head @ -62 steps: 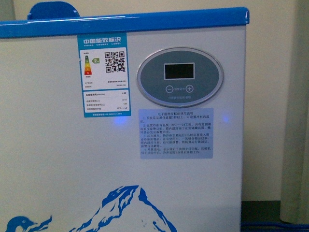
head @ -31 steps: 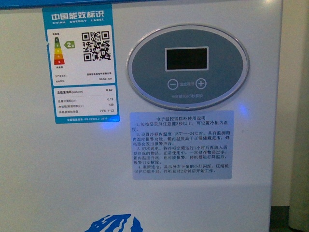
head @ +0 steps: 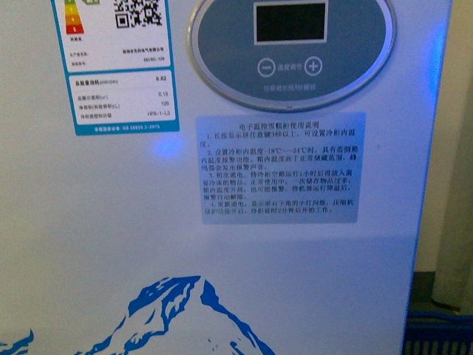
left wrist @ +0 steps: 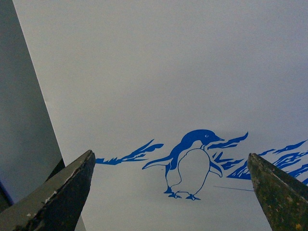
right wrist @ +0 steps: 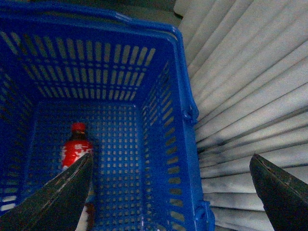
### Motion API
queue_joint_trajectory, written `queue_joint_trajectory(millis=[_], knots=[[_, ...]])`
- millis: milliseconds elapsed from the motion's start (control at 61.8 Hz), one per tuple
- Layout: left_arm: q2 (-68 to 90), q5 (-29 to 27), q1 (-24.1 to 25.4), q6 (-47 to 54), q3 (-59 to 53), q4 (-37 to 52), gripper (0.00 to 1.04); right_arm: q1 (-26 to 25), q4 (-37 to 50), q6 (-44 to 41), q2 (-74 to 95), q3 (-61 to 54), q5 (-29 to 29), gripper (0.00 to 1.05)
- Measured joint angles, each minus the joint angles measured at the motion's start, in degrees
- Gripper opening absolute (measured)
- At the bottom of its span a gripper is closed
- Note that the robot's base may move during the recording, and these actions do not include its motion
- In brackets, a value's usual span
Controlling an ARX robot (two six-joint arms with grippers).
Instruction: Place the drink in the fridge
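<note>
Drink (right wrist: 76, 150) is found inside the blue basket (right wrist: 185, 96), not yet gripped; the right gripper (right wrist: 170, 157) is held above it, jaws apart (presumably for a grasp). The left gripper (left wrist: 170, 155), likewise spread, is pointed at the fridge (left wrist: 144, 72) front.

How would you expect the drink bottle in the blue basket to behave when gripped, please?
The drink looks round, so it may roll on the basket floor if nudged. Its glossy label could be slippery. Being small, it is probably light.

Blue mesh basket (right wrist: 161, 120), white pleated curtain (right wrist: 250, 91) just beside it
</note>
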Motion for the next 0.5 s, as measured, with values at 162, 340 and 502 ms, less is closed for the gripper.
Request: queue_joint_trajectory(millis=[162,340,502], knots=[[0.0,0.02,0.0,0.0,0.0,0.0,0.97,0.48,4.83,1.31,13.0,2.36,-0.81,0.97],[-0.02,0.02,0.0,0.0,0.0,0.0,0.97,3.85,13.0,6.78,27.08,4.28,-1.4,0.97],[-0.02,0.02,0.0,0.0,0.0,0.0,0.97,6.51,18.12,11.15,39.41,8.52,-0.52,0.97]])
